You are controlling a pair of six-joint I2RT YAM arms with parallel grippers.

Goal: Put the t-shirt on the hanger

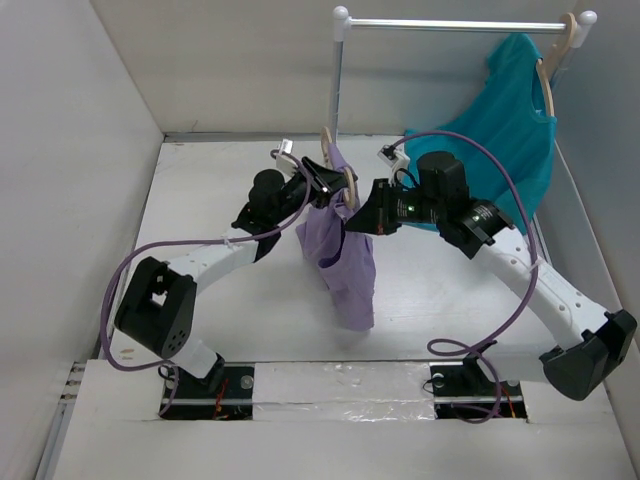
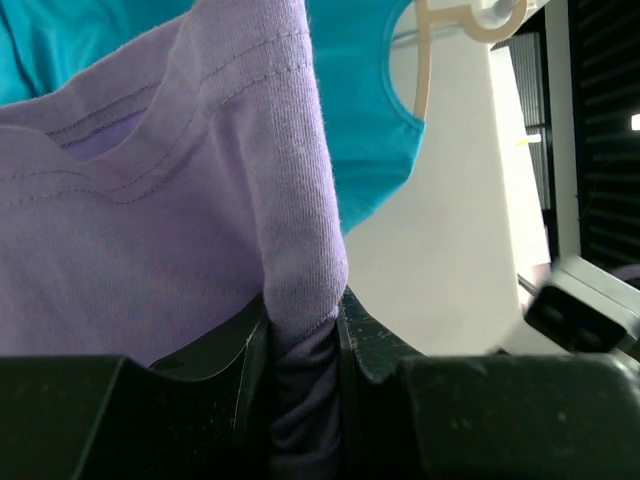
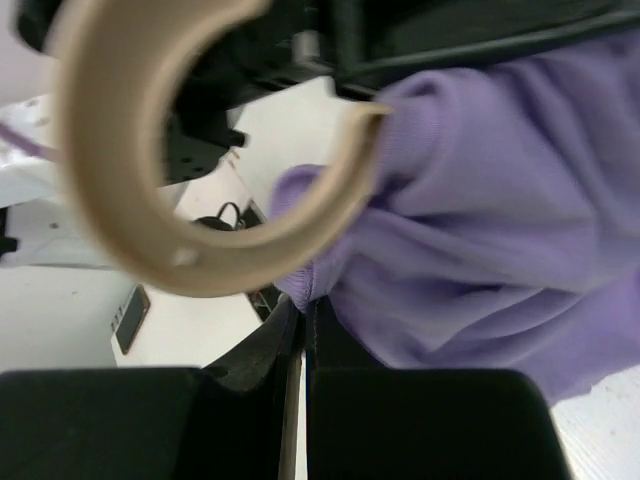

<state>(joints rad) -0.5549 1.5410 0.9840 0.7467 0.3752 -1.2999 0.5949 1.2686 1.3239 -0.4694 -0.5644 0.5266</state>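
Note:
The lavender t-shirt (image 1: pixel 345 255) hangs above the middle of the table, held up between both grippers. The pale wooden hanger (image 1: pixel 350 186) pokes out at the shirt's top, one arm bare beside the fabric. My left gripper (image 1: pixel 318 182) is shut on a fold of the t-shirt (image 2: pixel 300 290) near the collar seam. My right gripper (image 1: pixel 358 215) is shut, pinching the edge of the t-shirt (image 3: pixel 470 250) at its tips. The hanger's curved hook (image 3: pixel 120 210) shows just above the right gripper's jaws.
A white clothes rack (image 1: pixel 340 80) stands at the back right. A teal t-shirt (image 1: pixel 510 125) hangs from it on another wooden hanger (image 1: pixel 548 75), also in the left wrist view (image 2: pixel 440 40). White walls close in the left, back and right.

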